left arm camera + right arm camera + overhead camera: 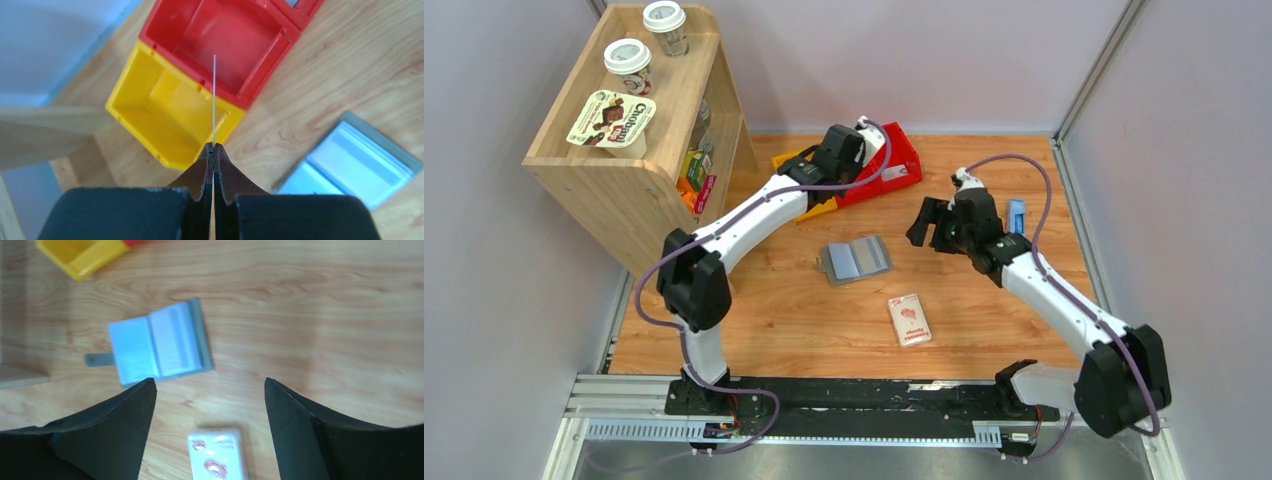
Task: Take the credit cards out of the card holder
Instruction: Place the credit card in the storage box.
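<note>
Left gripper pinches a credit card (seen edge-on), long axis pointing out across the yellow bin. Right gripper, spread w/ nothing in it, looks nearer the card holder.

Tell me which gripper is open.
The right gripper, its fingers spread wide apart; the left gripper is pinched shut on a thin card.
</note>
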Robot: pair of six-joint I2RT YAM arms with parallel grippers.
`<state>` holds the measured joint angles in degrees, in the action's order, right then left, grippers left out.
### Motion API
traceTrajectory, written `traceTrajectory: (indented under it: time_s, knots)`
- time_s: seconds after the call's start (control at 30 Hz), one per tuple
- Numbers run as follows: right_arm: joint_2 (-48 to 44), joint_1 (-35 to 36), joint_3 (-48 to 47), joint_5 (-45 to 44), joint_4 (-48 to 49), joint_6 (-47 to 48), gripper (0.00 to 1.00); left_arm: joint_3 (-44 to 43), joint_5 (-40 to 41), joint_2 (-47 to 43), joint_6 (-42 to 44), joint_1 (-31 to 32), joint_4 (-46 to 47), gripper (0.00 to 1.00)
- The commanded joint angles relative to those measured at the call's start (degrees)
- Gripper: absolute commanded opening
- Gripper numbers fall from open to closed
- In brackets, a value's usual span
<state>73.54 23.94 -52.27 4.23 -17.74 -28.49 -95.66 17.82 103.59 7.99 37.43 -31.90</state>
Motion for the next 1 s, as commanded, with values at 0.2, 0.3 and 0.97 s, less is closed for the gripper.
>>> traceTrajectory:
  time_s: [0.2,0.3,0.97]
  knots:
    - [-18.3,-0.1,10.3,-19.1,-7.3,2.1,1.0,-16.2,9.0,17.6,19.3,1.5,4.9,0.0]
    - [-20.2,-0.1,11.3,-19.7,-8.3,1.9,1.0,-19.6,11.4,23.4,22.8,1.6,6.8,0.0]
    - [-21.1,-0.1,12.9,-22.1,-11.0,2.6,1.0,-21.9,19.9,35.5,26.6,2.7,15.2,0.21]
